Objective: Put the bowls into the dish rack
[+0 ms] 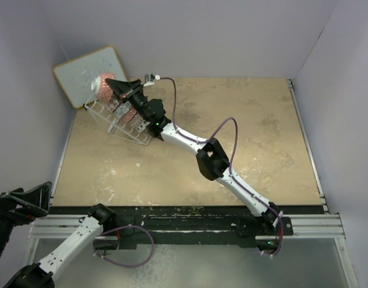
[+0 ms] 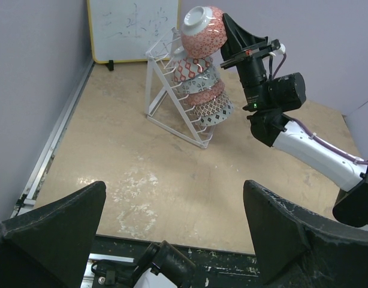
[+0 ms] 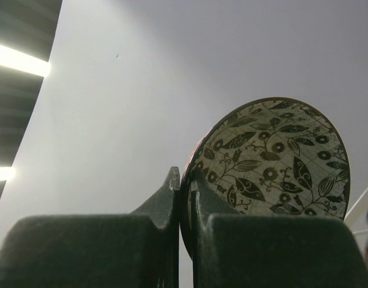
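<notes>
Left tool (image 2: 175, 187): parked at the near left edge, well apart from the rack. Its two dark padded fingers are spread wide and nothing is held.
Worktop (image 2: 136, 174): a tan, scuffed board, on whose far-left part the rack stands.
White wire-grid dish rack (image 2: 162, 90): its meshed face is slanted. At least four small patterned bowls (image 2: 211, 111), red and grey by turns, are lodged on edge in an overlapping row down that face.
Right tool (image 2: 227, 25): carried by the outstretched right arm to the top of the rack. Its jaws are clamped on a bowl's rim, which is seen pinched between them in the right wrist view.
Red-pink ceramic bowl (image 2: 202, 33): held on edge just above the uppermost racked bowl. Its foot is turned toward the whiteboard and its leaf-and-flower inside toward the right tool. Whether it touches the bowl below cannot be told.
Step in hand: judged to be the placing of one of the last bowls at the top of the rack.
Next move: a short lowering is called for, so that the rim is seated in the wires above the row before the jaws are let go. Care is needed lest the row be knocked.
Wood-framed whiteboard (image 2: 133, 27): set upright at the far wall behind the rack. Faint marker strokes are seen on it, but nothing can be read.
Brands and labels: none can be made out on the arms, bowls or rack.
</notes>
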Available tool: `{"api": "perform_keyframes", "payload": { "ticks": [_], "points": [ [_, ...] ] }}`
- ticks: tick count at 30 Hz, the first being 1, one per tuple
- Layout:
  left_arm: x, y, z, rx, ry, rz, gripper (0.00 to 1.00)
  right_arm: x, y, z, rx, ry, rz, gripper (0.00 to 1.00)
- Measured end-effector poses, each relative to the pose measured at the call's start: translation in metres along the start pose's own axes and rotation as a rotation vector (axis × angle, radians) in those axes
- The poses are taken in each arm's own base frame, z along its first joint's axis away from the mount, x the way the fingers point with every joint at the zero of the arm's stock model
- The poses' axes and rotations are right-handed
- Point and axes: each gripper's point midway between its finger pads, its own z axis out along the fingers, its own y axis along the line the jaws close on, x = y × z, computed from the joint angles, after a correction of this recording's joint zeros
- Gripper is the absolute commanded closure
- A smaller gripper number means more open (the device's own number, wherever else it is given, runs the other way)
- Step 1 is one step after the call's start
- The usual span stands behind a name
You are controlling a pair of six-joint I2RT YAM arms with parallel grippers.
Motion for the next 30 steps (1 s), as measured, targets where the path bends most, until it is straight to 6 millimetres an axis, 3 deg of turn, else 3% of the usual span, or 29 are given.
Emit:
{"api": "perform_keyframes", "payload": {
  "ticks": [4,10,16,21,27,30],
  "points": [
    [0.000,0.000,0.000,-0.001,-0.001,0.000,0.01,-0.002,0.020,-0.001,-0.027,0.021,0.000,1.00],
    [-0.002,0.001,-0.001,-0.003,-0.008,-0.003,0.01,-0.009,0.070,-0.005,-0.114,0.054,0.014,1.00],
    [-0.004,0.002,-0.003,-0.001,-0.016,-0.008,0.01,-0.026,0.101,-0.026,-0.078,0.101,-0.048,1.00],
    [-0.007,0.002,-0.004,0.002,-0.022,-0.012,0.01,-0.041,0.123,-0.051,0.049,0.166,-0.185,1.00],
    [-0.008,0.001,-0.002,0.001,-0.020,-0.010,0.01,-0.057,0.148,-0.097,0.307,0.215,-0.433,1.00],
    [-0.008,0.000,-0.001,-0.001,-0.015,-0.007,0.01,-0.067,0.151,-0.121,0.450,0.226,-0.578,1.00]
  ]
}}
